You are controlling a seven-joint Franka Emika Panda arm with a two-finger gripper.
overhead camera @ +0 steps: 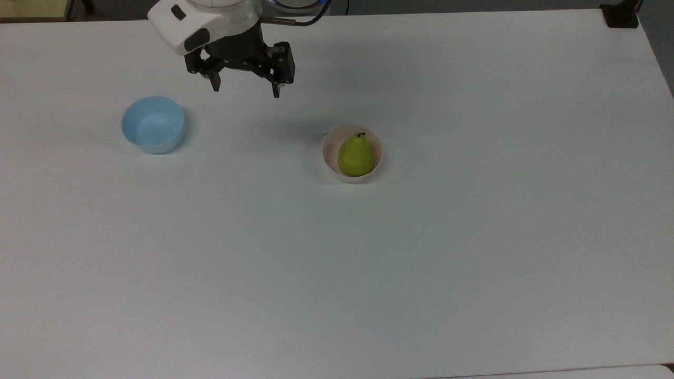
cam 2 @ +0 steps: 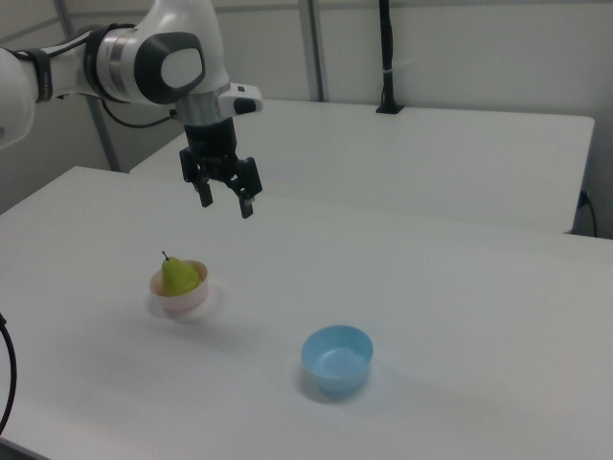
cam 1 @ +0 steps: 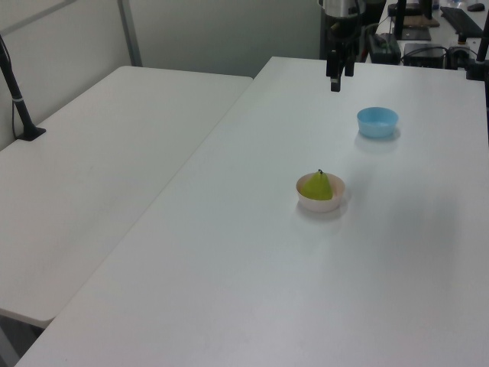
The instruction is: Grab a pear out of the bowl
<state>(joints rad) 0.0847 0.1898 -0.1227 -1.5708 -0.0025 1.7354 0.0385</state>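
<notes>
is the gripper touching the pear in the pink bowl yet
Apart. In the right view the open gripper hangs in the air above the table, with bare tabletop between it and the pear.

Pear [overhead camera: 355,156] in bowl [overhead camera: 330,158], near mid-table [overhead camera: 421,263]. Second bowl [overhead camera: 152,124] well apart, toward the top view's left. Gripper [overhead camera: 245,92] raised above the table's far edge in the top view, between the two bowls, clear of both. Second table [cam 1: 99,153] alongside, at the left view's left.
</notes>
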